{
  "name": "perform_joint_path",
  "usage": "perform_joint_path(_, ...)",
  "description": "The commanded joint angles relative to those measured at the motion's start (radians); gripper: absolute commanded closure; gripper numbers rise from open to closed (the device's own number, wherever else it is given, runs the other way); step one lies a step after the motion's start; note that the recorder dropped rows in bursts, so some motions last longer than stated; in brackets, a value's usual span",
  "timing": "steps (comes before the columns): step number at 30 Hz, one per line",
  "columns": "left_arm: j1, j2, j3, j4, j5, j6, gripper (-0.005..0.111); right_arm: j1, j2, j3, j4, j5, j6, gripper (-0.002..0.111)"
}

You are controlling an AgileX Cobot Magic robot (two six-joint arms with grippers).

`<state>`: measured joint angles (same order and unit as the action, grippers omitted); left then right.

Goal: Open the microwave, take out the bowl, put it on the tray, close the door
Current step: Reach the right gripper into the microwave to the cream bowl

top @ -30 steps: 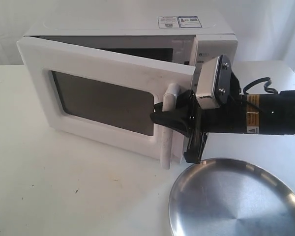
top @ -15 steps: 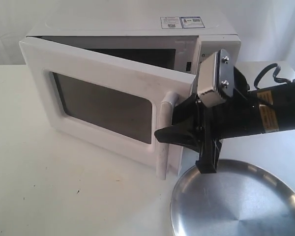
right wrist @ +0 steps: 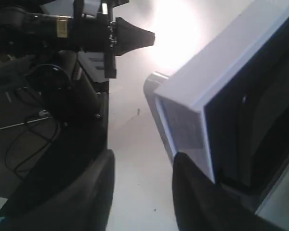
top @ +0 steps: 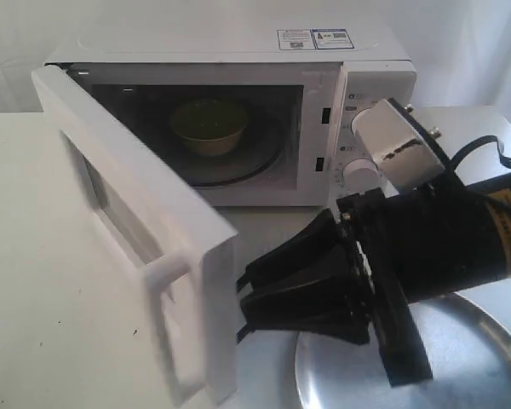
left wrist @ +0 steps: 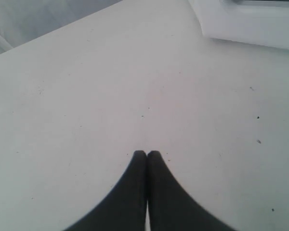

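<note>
The white microwave (top: pixel 358 60) stands at the back with its door (top: pixel 136 213) swung wide open towards the front left. The door's bar handle (top: pixel 166 271) faces outward. Inside, on the turntable, sits the cream bowl (top: pixel 209 126). The steel tray (top: pixel 473 362) lies at the front right, partly under my right arm. My right gripper (top: pixel 243 305) hangs open just beside the door's free edge (right wrist: pixel 207 82), with nothing between its fingers (right wrist: pixel 102 168). My left gripper (left wrist: pixel 147 154) is shut and empty over bare table, out of the exterior view.
A white corner of the microwave (left wrist: pixel 250 24) shows at the edge of the left wrist view. The left arm (right wrist: pixel 48 26) and some cables (right wrist: pixel 24 130) appear beyond the table in the right wrist view. The white table (top: pixel 43 324) spreads to the left.
The door has swung from partly open to wide open, uncovering the bowl. My right gripper has come off the handle and moved forward, over the tray's edge.
</note>
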<state>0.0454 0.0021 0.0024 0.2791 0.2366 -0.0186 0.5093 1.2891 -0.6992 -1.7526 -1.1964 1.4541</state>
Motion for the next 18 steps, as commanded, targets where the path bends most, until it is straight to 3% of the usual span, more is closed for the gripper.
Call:
perform_joint_path(1,0.002,-0.002,-0.002,-0.002,0.000,-0.003,0.107,0.097,-0.086,0.012,0.008,-0.025,0.015,0.071)
perform_joint_path(3,0.002,-0.002,-0.002,-0.002,0.000,-0.003,0.107,0.133,-0.130,0.012,0.008,-0.025,-0.025,0.071)
perform_joint_path(6,0.002,-0.002,-0.002,-0.002,0.000,-0.003,0.107,0.162,-0.178,0.012,0.106,-0.025,-0.287,0.071)
perform_joint_path(7,0.002,-0.002,-0.002,-0.002,0.000,-0.003,0.107,0.171,-0.185,0.014,0.191,0.063,-0.412,0.071)
perform_joint_path(9,0.002,-0.002,-0.002,-0.002,0.000,-0.003,0.107,0.185,-0.156,0.014,0.415,0.418,-0.458,0.071)
perform_joint_path(10,0.002,-0.002,-0.002,-0.002,0.000,-0.003,0.107,0.193,-0.132,0.012,0.509,0.513,-0.546,0.071)
perform_joint_path(11,0.002,-0.002,-0.002,-0.002,0.000,-0.003,0.107,0.193,-0.073,0.010,0.636,0.590,-0.739,0.070)
perform_joint_path(15,0.002,-0.002,-0.002,-0.002,0.000,-0.003,0.107,0.193,0.249,-0.063,0.732,0.466,-1.218,0.063)
perform_joint_path(18,0.002,-0.002,-0.002,-0.002,0.000,-0.003,0.107,0.200,0.493,-0.237,0.857,0.498,-1.319,0.063)
